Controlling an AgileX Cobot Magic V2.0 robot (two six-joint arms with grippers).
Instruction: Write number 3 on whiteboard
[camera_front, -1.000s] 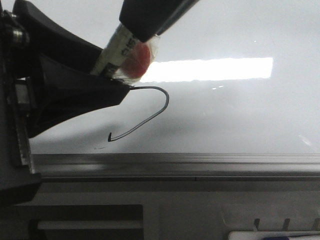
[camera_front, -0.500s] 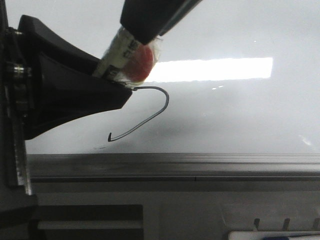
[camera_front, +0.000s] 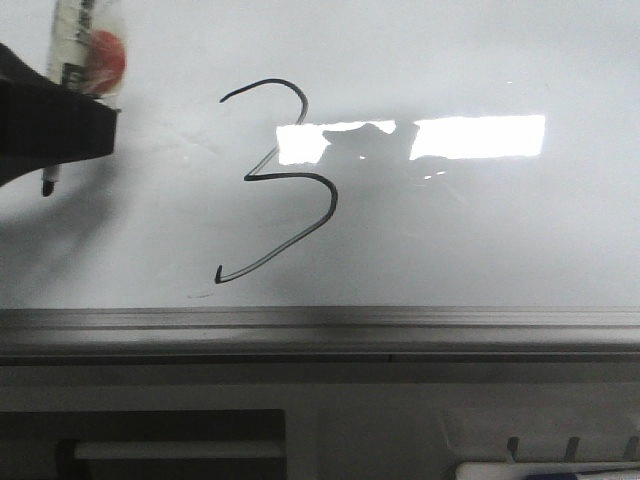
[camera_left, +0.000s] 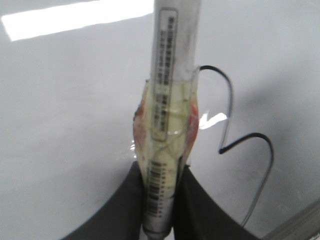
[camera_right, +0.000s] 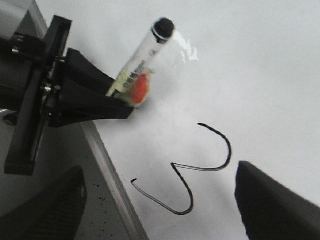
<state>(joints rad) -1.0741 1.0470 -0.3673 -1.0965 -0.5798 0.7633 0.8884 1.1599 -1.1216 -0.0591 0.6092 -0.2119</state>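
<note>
The number 3 (camera_front: 290, 175) stands complete in thin black ink on the whiteboard (camera_front: 480, 230), left of centre, with a long slanting tail. My left gripper (camera_front: 70, 120) is at the far left of the front view, shut on a taped marker (camera_front: 85, 45). The marker's dark tip (camera_front: 46, 187) points down, left of the numeral. In the left wrist view the marker (camera_left: 172, 75) runs out from between the jaws of the left gripper (camera_left: 160, 200), with the 3 (camera_left: 250, 136) beside it. My right gripper (camera_right: 160, 210) is open above the 3 (camera_right: 205, 169), holding nothing.
A grey metal rail (camera_front: 400, 330) runs along the whiteboard's near edge, with a grey surface below it. A bright rectangular reflection (camera_front: 480, 137) lies right of the numeral. A white object (camera_front: 550, 470) shows at the bottom right corner.
The left gripper and marker have moved left, away from the numeral. The dark arm at the top has left the front view. The whole 3 now shows.
</note>
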